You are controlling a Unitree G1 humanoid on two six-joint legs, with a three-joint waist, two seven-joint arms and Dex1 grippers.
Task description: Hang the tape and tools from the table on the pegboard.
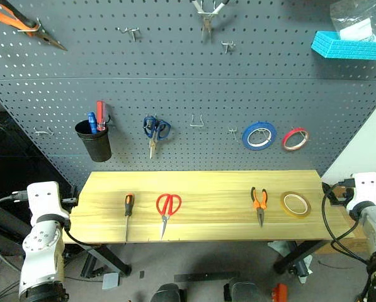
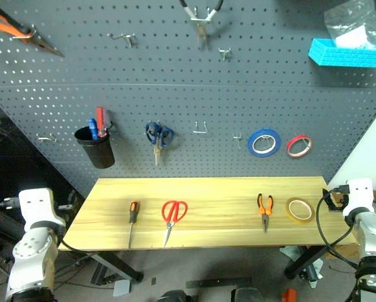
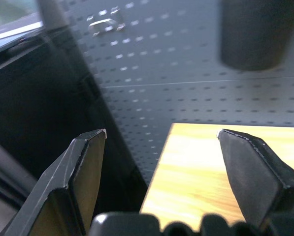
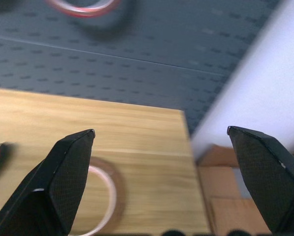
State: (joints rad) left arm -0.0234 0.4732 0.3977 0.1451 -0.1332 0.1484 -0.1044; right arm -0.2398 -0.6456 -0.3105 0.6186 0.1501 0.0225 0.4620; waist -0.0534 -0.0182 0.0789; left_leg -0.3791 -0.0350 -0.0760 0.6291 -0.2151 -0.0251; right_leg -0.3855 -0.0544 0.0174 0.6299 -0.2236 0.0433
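On the wooden table [image 1: 206,185] lie, from left to right, a slim screwdriver [image 1: 129,206] with an orange-and-black handle, red-handled scissors [image 1: 167,206], small orange-handled pliers [image 1: 259,201] and the tan tape roll [image 1: 295,204]. The dark grey pegboard [image 1: 188,94] rises behind the table. My left gripper [image 3: 161,132] is open and empty off the table's left end, level with its corner. Off the table's right end, my right gripper [image 4: 161,130] is open and empty, with the tape roll [image 4: 100,196] just beyond its left finger.
The pegboard carries a black cup [image 1: 94,139] holding a red utility knife and a blue marker, blue scissors [image 1: 155,131], a blue tape roll [image 1: 259,135], a red tape roll [image 1: 295,138], empty hooks [image 1: 197,121], pliers [image 1: 206,12] and a blue tray [image 1: 350,45]. A cardboard box [image 4: 225,196] sits right of the table.
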